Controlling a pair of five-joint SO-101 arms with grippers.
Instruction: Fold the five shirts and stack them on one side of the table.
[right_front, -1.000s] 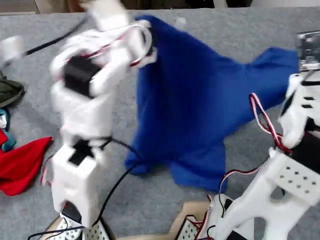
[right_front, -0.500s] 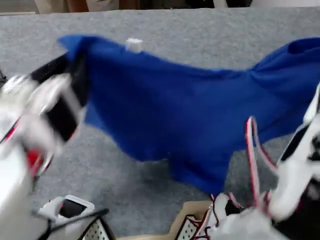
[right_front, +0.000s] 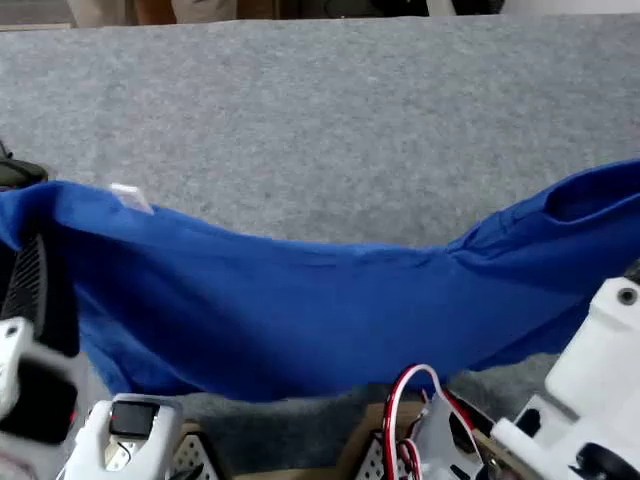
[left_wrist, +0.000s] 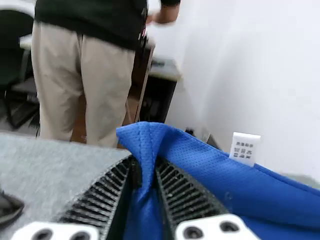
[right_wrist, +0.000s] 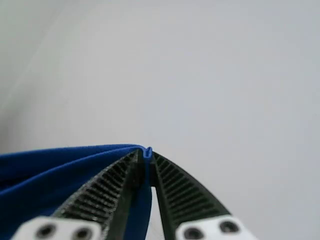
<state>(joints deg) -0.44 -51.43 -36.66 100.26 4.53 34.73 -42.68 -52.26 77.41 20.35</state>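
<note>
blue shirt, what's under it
Grey table shows past the hem of the shirt, which is stretched out above it. The strip of table under the cloth is covered, so anything there cannot be seen.

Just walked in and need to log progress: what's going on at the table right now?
Both arms are holding one blue shirt. The left gripper is clamped on one edge and the right gripper on another, with the shirt stretched wide between them over the grey table. It is not folded yet.
</note>
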